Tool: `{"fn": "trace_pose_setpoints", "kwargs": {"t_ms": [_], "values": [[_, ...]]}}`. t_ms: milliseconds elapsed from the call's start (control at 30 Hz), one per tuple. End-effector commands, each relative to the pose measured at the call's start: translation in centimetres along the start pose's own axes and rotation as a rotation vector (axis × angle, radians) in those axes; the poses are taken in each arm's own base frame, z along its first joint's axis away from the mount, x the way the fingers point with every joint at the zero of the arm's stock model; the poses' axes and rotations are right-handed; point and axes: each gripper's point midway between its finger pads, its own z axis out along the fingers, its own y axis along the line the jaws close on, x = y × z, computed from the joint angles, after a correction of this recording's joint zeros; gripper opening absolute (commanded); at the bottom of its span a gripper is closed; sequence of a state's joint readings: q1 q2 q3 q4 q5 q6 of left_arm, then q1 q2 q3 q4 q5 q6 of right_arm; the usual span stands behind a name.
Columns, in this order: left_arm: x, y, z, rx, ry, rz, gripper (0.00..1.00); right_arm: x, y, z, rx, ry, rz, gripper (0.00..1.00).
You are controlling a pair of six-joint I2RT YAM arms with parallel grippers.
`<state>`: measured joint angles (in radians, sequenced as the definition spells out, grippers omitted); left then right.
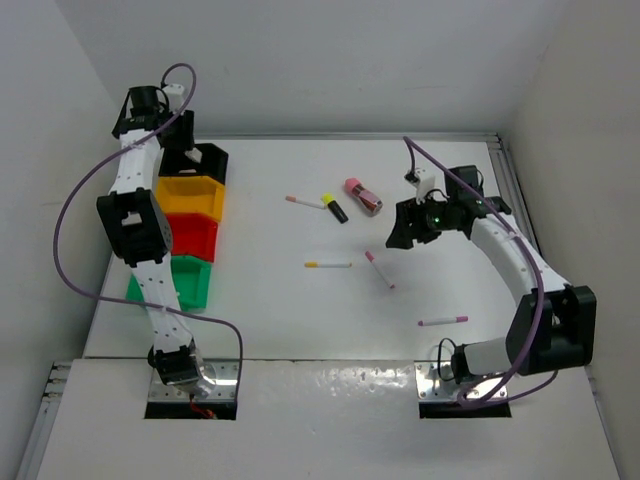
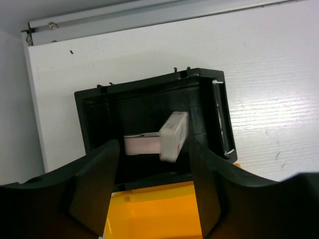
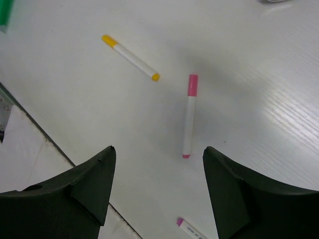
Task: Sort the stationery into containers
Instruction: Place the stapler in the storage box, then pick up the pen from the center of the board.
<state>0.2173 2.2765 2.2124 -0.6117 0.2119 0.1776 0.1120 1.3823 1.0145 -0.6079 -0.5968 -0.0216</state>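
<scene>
My left gripper [image 1: 182, 146] hangs over the black container [image 1: 214, 160] at the back left. In the left wrist view it [image 2: 154, 149] is open, and a small beige eraser [image 2: 174, 135] lies tilted inside the black bin [image 2: 94, 117], free of both fingers, next to a pale pink piece [image 2: 140, 144]. My right gripper [image 1: 405, 230] is open above the table; a thin white pen with pink ends [image 3: 189, 117] lies just beyond its fingertips [image 3: 159, 149]. A yellow-ended pen [image 3: 130, 57] lies further off.
Yellow [image 1: 190, 195], red [image 1: 197, 236] and green [image 1: 190, 282] bins line the left side. Loose on the table are a pink-ended pen [image 1: 305, 202], a black marker with yellow cap [image 1: 335, 208], a pink-maroon block [image 1: 363, 195] and another pink pen [image 1: 442, 321].
</scene>
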Motion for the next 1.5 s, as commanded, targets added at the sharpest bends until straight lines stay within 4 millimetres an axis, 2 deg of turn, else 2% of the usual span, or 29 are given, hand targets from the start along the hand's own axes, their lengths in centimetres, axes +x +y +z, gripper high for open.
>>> {"fn": "trace_pose_setpoints", "kwargs": {"t_ms": [0, 67, 133, 233, 267, 300, 367, 433, 500, 533, 567, 600, 633, 667, 700, 733, 767, 833, 867, 900, 933, 1000, 1033, 1067, 1100, 1167, 1200, 1233, 1467], "values": [[-3.3, 0.8, -1.6, -0.028, -0.107, 0.035, 0.68, -2.5, -1.2, 0.2, 0.051, -0.049, -0.028, 0.69], [-4.7, 1.0, -2.7, -0.016, -0.147, 0.049, 0.91, -3.6, -1.8, 0.7, 0.079, -0.057, -0.046, 0.69], [-7.3, 1.4, -5.2, -0.014, -0.22, 0.053, 1.0, -4.9, -2.3, 1.1, 0.116, -0.067, -0.041, 0.69], [-10.0, 1.0, -9.1, -0.018, -0.286, 0.062, 1.0, -6.7, -2.6, 1.7, 0.161, -0.068, -0.087, 0.69], [-11.5, 0.6, -11.7, -0.011, -0.329, 0.085, 1.0, -7.0, -2.8, 1.8, 0.169, -0.057, -0.124, 0.68], [-11.6, 0.4, -12.8, -0.004, -0.335, 0.111, 1.0, -8.0, -2.3, 1.7, 0.167, -0.067, -0.166, 0.68], [-12.1, 0.1, -16.7, -0.008, -0.357, 0.143, 1.0, -8.1, -1.5, 2.4, 0.161, -0.03, -0.243, 0.67], [-12.2, -1.6, -20.0, 0.056, -0.373, 0.203, 1.0, -7.4, -1.2, 3.0, 0.167, 0.014, -0.327, 0.66], [-9.5, -3.4, -21.1, 0.141, -0.294, 0.266, 1.0, -6.3, 0.1, 4.1, 0.146, 0.069, -0.389, 0.61], [-9.3, -4.4, -23.1, 0.163, -0.301, 0.282, 0.99, -5.1, 0.3, 4.5, 0.142, 0.122, -0.394, 0.59], [-6.9, -5.2, -22.7, 0.202, -0.237, 0.255, 0.96, -4.0, 0.5, 5.3, 0.135, 0.174, -0.409, 0.54], [-5.9, -5.7, -23.1, 0.221, -0.22, 0.239, 0.95, -3.0, 0.7, 5.6, 0.127, 0.207, -0.4, 0.52], [-5.5, -6.5, -25.0, 0.234, -0.236, 0.243, 0.91, -2.0, 0.8, 6.0, 0.12, 0.232, -0.39, 0.5], [-3.1, -7.3, -24.4, 0.267, -0.187, 0.209, 0.89, -0.2, 0.7, 6.6, 0.12, 0.27, -0.363, 0.5], [-2.3, -7.6, -24.8, 0.271, -0.181, 0.194, 0.88, 0.1, 0.6, 6.9, 0.132, 0.265, -0.359, 0.49], [-2.2, -8.3, -26.8, 0.261, -0.211, 0.198, 0.89, 0.7, 0.5, 7.1, 0.141, 0.267, -0.345, 0.49], [-1.8, -8.6, -27.1, 0.26, -0.223, 0.189, 0.89, 2.1, 0.1, 7.2, 0.153, 0.285, -0.336, 0.5], [0.5, -9.8, -28.1, 0.267, -0.217, 0.176, 0.89, 2.0, -0.2, 7.6, 0.173, 0.259, -0.327, 0.51], [2.1, -10.3, -27.5, 0.277, -0.2, 0.151, 0.89, 1.8, -0.5, 7.8, 0.192, 0.252, -0.324, 0.51], [2.1, -10.7, -28.7, 0.268, -0.227, 0.157, 0.89, 1.3, -0.6, 8.1, 0.2, 0.241, -0.327, 0.53], [2.4, -11.0, -28.7, 0.27, -0.233, 0.141, 0.9, -0.2, -0.5, 8.3, 0.21, 0.212, -0.33, 0.54], [2.9, -11.4, -29.0, 0.278, -0.234, 0.13, 0.93, -1.0, -0.7, 9.5, 0.198, 0.221, -0.322, 0.58], [3.2, -11.7, -29.0, 0.285, -0.229, 0.117, 0.93, -3.1, -0.5, 9.8, 0.198, 0.183, -0.337, 0.6], [3.3, -11.7, -29.0, 0.285, -0.226, 0.109, 0.94, -4.0, -0.5, 10.3, 0.194, 0.173, -0.343, 0.61], [3.4, -11.7, -28.8, 0.285, -0.22, 0.102, 0.95, -3.9, -1.1, 11.6, 0.189, 0.196, -0.336, 0.62], [3.5, -11.3, -28.2, 0.274, -0.201, 0.064, 0.97, -7.5, -1.4, 13.5, 0.212, 0.16, -0.349, 0.62], [3.6, -11.3, -28.0, 0.275, -0.195, 0.061, 0.97, -6.2, -2.0, 14.5, 0.215, 0.201, -0.332, 0.61], [3.6, -11.2, -27.9, 0.278, -0.19, 0.04, 0.98, -8.6, -1.8, 15.0, 0.22, 0.156, -0.338, 0.61], [3.6, -12.0, -26.6, 0.34, -0.168, -0.042, 1.0, -12.1, -3.7, 20.1, 0.249, 0.104, -0.342, 0.59]]}}
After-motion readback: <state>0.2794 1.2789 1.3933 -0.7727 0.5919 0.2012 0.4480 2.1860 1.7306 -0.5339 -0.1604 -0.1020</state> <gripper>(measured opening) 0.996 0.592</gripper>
